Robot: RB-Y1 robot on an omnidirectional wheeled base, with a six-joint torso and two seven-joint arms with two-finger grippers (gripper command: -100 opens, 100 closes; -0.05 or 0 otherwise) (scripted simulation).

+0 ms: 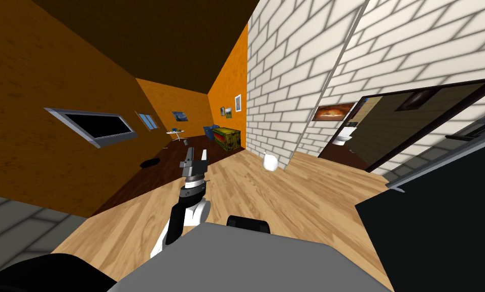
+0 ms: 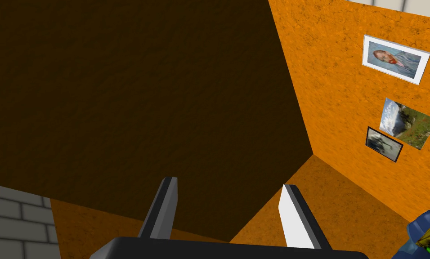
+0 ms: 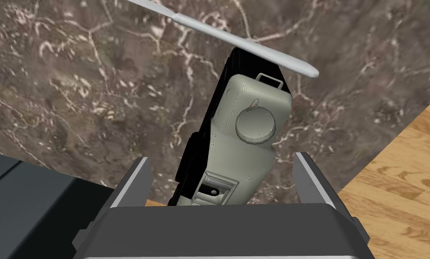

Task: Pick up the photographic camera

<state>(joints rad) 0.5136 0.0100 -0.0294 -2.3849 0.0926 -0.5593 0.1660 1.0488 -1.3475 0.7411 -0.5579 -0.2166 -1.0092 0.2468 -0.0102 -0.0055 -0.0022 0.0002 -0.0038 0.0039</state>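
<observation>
The photographic camera has a pale grey top with a round dial and a black body. It lies on a brown marbled surface. My right gripper is open right over it, one finger on each side of the camera's near end, with a small gap left on both sides. My left gripper is raised in front of me over the wooden floor. In the left wrist view the left gripper is open and holds nothing.
A slim grey utensil lies across the marbled surface just beyond the camera. A dark grey unit borders that surface on one side, wooden floor on the other. A white vase stands by the brick wall.
</observation>
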